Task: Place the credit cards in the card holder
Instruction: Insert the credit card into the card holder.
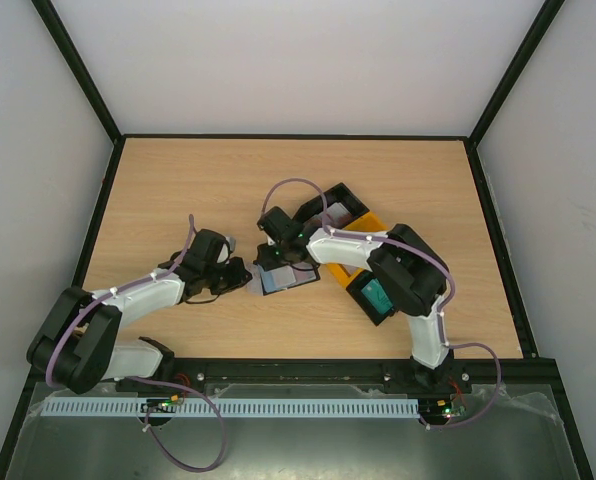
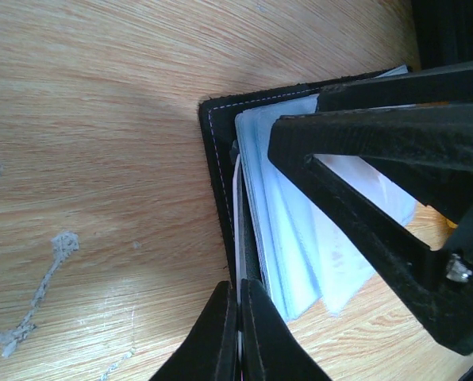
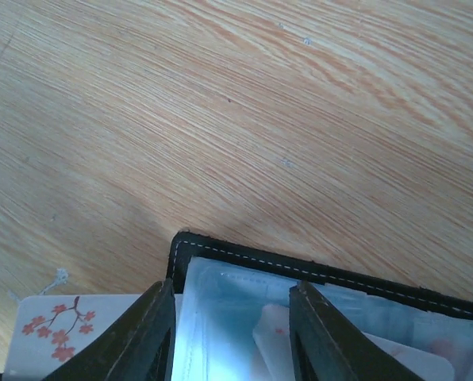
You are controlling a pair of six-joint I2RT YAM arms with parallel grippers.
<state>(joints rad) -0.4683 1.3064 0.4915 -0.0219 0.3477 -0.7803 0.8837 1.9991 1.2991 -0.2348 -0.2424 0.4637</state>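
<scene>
The black card holder [image 1: 283,280] lies open on the table, its pale blue sleeves fanned upward [image 2: 300,238]. My left gripper [image 2: 238,305] is shut on the edge of a blossom card; a thin pale edge runs into the pinch. My right gripper [image 3: 232,317] stands open above the sleeves, one finger on each side, and its fingers [image 2: 355,206] cross the left wrist view. A pale pinkish-white card [image 3: 272,341] sits among the sleeves. Beside the holder's corner [image 3: 300,266] the red-and-white blossom card [image 3: 58,325] shows. A teal card [image 1: 376,294] lies in a bin.
Joined bins stand right of the holder: a black one [image 1: 340,195] at the back and a yellow one [image 1: 340,270] behind the right arm. A further black bin [image 1: 363,300] near the right arm holds the teal card. Black frame posts border the table.
</scene>
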